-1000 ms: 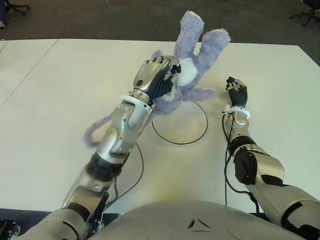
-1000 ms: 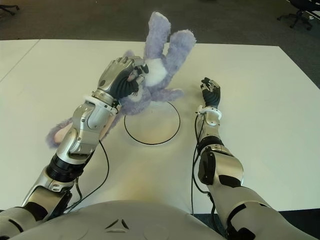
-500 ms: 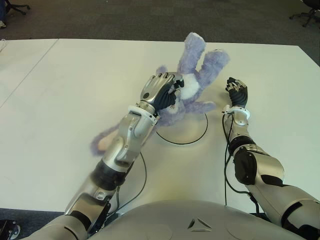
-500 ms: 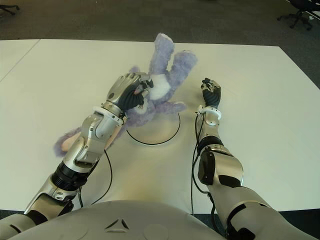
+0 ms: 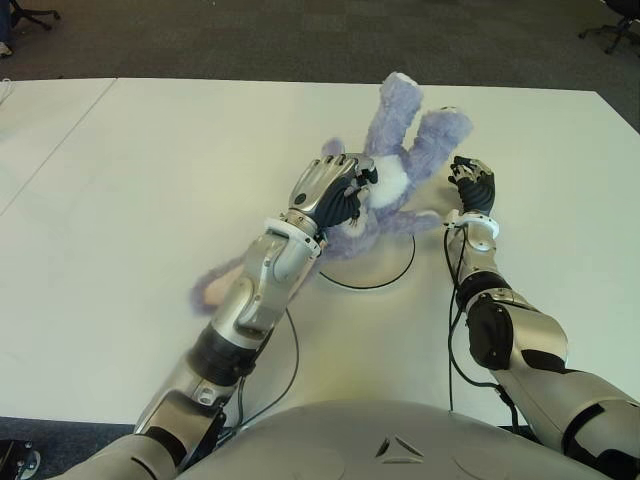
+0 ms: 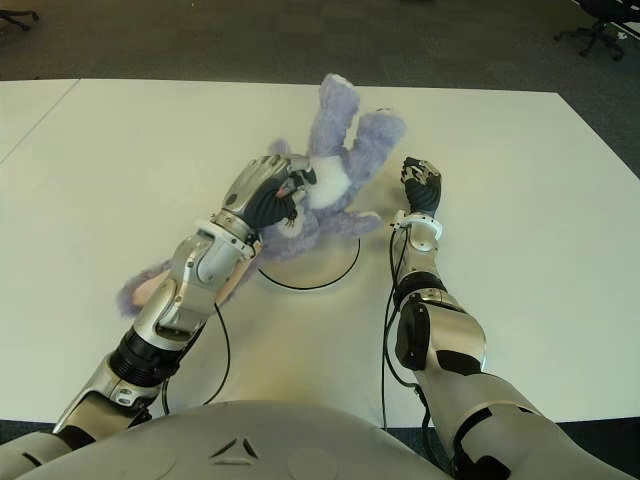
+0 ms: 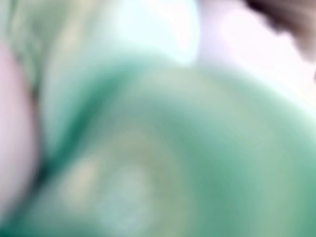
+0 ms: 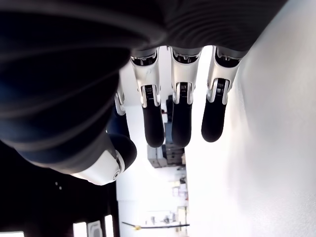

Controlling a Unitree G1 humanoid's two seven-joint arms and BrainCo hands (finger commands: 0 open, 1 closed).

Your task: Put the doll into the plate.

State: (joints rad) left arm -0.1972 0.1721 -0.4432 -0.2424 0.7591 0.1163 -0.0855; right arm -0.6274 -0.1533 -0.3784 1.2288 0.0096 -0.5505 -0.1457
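Your left robot hand (image 5: 328, 190), clamped on the doll (image 5: 400, 165), has dropped it lower over the plate (image 5: 385, 272); release comes next. Your right robot hand (image 5: 472, 183) waits beside, fingers relaxed.

silver-shelled arms, black-fingered left hand (image 5: 327, 188), black cables

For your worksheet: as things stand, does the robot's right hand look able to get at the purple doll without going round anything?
Probably yes. The right hand, fingers relaxed and holding nothing, shows just right of the doll, with only bare table between. The left hand grips the doll's body over the plate, on its other side.
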